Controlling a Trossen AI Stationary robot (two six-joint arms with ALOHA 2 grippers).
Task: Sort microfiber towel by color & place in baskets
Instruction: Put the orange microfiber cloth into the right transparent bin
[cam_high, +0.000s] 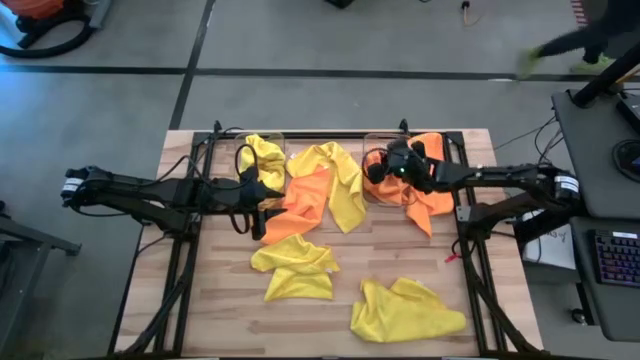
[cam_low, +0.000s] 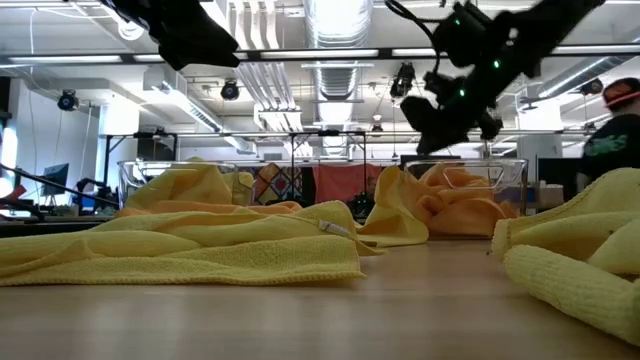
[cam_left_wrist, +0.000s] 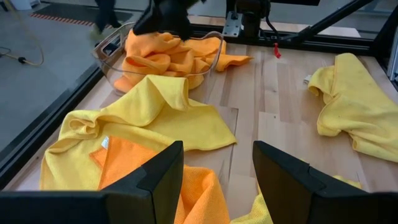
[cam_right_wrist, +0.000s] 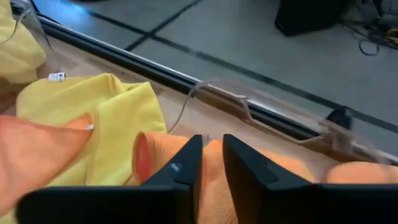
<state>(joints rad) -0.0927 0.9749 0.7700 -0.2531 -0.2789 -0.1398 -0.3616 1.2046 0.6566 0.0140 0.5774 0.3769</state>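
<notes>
The left gripper (cam_left_wrist: 216, 180) hangs open over an orange towel (cam_left_wrist: 186, 193); beyond, orange towels fill a clear basket (cam_left_wrist: 208, 62).

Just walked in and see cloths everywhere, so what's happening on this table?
Two arms are sorting towels by color into two clear bins. The right gripper hangs over the right basket, which holds orange towels. The left gripper, open, sits over an orange towel beside the left basket, which holds a yellow towel. Other yellow towels lie loose.
</notes>
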